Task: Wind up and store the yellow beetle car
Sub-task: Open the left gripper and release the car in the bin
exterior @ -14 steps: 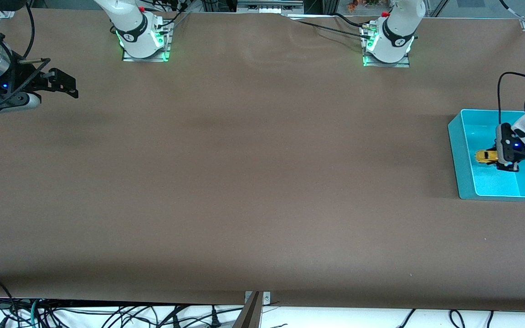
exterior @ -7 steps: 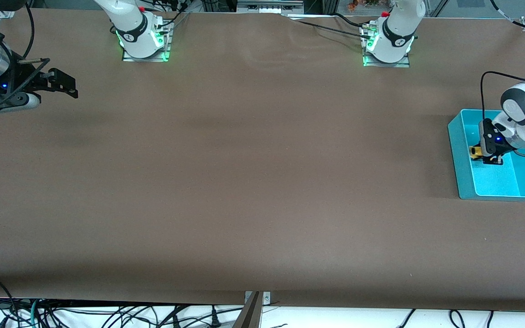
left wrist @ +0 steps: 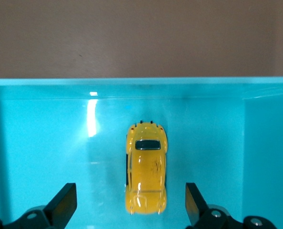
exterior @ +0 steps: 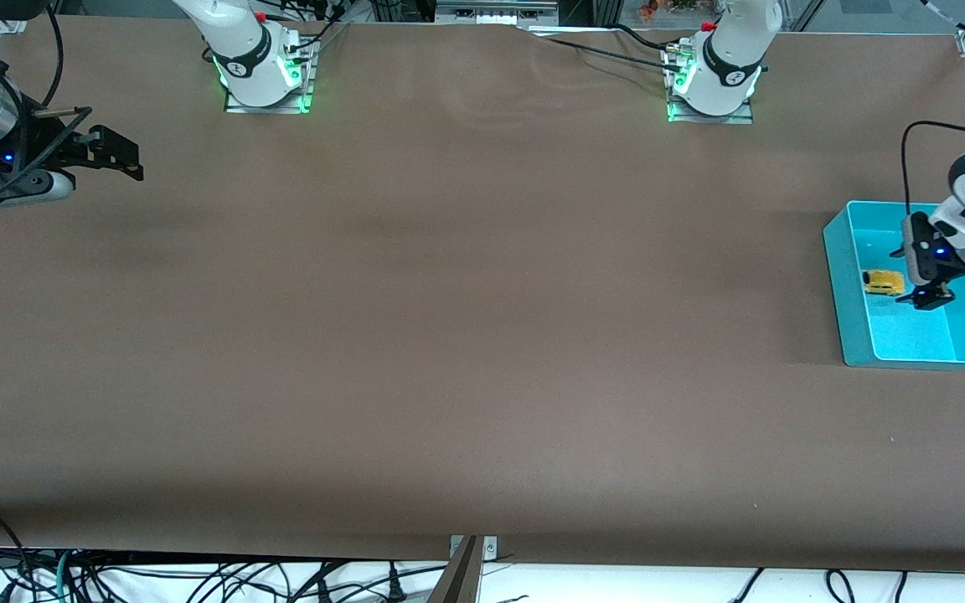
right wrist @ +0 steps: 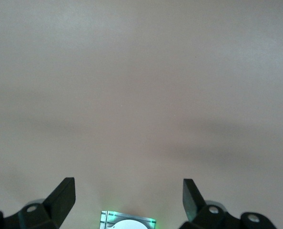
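Looks light, rigid and glossy, this yellow beetle car [left wrist: 146, 168] at centre frame inside turquoise tray [exterior: 853, 322], best pinched across its flanks, between spread left gripper [left wrist: 131, 204] fingers; right gripper [right wrist: 129, 196] idle, spread, over bare table [exterior: 449, 318].

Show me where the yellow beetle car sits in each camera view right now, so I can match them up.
Front view: the yellow beetle car lies in the turquoise tray at the left arm's end of the table, beside the open left gripper.
Left wrist view: the car sits centred on the tray floor, between the open fingers.
Right wrist view: not in it; only bare table.
Shared landmark: the turquoise tray's wall.
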